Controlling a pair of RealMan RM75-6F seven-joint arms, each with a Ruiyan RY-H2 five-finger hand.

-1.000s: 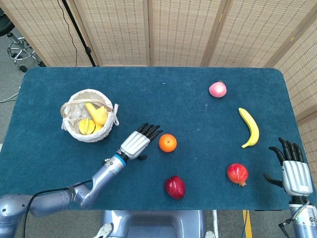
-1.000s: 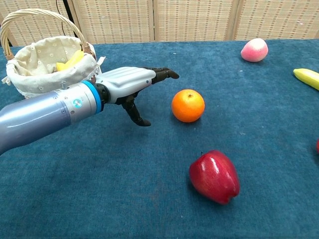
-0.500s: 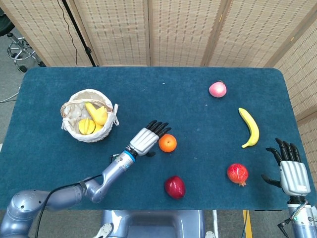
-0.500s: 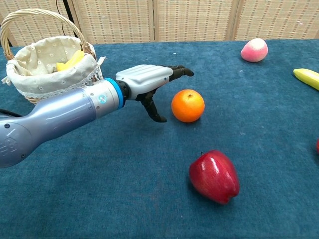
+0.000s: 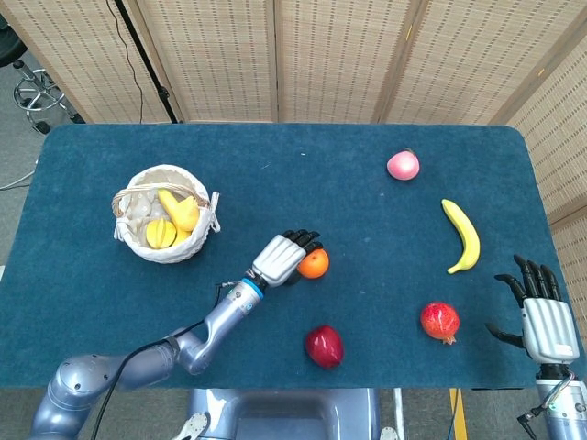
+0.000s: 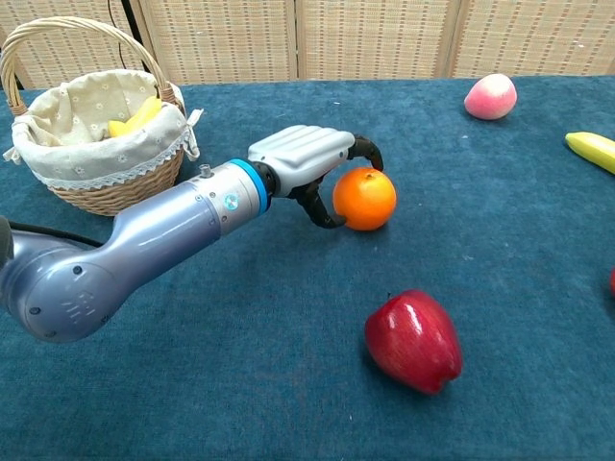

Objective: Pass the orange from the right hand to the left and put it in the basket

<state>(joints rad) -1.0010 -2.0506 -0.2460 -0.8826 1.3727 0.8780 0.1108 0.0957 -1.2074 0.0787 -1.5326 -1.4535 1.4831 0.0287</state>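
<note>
The orange (image 5: 315, 263) (image 6: 367, 200) lies on the blue table near its middle. My left hand (image 5: 282, 258) (image 6: 306, 159) grips it from the left side, fingers curled over its top and the thumb hooked against its near side. Far to the left stands the wicker basket (image 5: 209, 223) (image 6: 108, 186), lined with white cloth and holding yellow fruit. My right hand (image 5: 548, 325) hovers at the table's front right corner, fingers spread and holding nothing; the chest view does not show it.
A red apple (image 5: 324, 346) (image 6: 413, 341) lies just in front of the orange. A pomegranate (image 5: 440, 321) sits near my right hand. A banana (image 5: 463, 236) (image 6: 591, 149) and a pink peach (image 5: 403, 165) (image 6: 490, 96) lie further back on the right.
My left hand has reached right to the orange and its fingers have curled around it. The right hand has stayed almost still.
</note>
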